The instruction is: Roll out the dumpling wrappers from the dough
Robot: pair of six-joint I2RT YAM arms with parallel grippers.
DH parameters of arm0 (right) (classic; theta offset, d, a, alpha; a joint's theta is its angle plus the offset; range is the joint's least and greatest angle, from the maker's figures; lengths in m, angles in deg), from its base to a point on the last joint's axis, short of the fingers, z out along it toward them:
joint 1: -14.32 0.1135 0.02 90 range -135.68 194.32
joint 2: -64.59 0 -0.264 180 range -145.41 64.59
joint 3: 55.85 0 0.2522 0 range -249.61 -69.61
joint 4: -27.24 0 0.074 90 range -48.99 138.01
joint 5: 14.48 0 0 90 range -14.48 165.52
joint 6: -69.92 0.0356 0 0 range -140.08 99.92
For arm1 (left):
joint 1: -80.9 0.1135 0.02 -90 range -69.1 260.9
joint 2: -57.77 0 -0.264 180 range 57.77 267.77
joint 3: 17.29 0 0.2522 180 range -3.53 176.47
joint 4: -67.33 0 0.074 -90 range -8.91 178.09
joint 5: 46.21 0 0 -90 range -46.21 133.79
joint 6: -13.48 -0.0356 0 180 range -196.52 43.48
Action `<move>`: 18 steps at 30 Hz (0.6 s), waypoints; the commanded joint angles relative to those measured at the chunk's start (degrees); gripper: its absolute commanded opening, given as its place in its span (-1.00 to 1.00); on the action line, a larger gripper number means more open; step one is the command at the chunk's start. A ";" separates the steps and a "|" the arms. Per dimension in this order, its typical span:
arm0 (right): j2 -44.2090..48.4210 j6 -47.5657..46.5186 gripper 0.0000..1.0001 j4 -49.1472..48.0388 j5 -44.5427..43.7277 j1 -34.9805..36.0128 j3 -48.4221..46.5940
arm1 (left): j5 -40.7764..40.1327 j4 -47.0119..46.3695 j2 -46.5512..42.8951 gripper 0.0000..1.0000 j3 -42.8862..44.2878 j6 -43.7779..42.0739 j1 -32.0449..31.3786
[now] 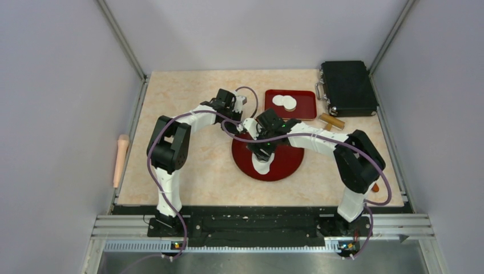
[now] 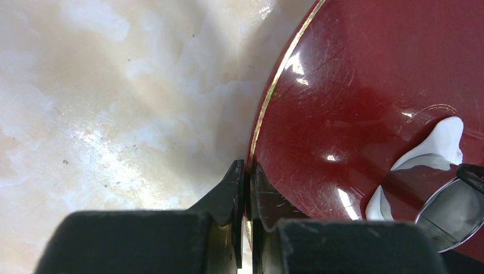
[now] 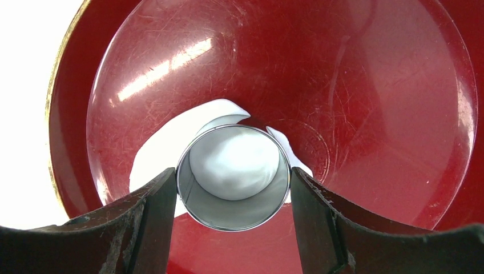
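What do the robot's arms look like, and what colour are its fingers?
Both the left arm and the right arm are made of white tubes with chunky black joints. A purple cable loops along each one. The fingers are black and flat, narrowing to a tip like little wedges.

Two round white dumpling wrappers (image 1: 283, 102) overlap near the table's far edge, right of centre. The dough (image 1: 263, 166), a ragged flattened white sheet, lies mid-table.
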 commanded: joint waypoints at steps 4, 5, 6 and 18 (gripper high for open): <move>-9.72 4.76 -0.01 14.09 -9.05 -0.12 1.97 | -4.97 -0.10 -0.77 -1.00 -0.21 -0.60 0.13; -10.18 5.46 -0.02 14.69 -9.05 -0.17 1.49 | -5.08 -0.06 -0.76 -1.00 -0.15 -0.56 0.15; -10.52 6.25 -0.02 15.08 -8.95 -0.09 1.18 | -5.13 -0.09 -0.77 -1.00 -0.11 -0.52 0.14; -8.85 -1.07 -0.03 17.37 -4.54 -0.07 -2.04 | -5.37 -0.08 -0.63 -1.00 -0.02 -0.56 0.15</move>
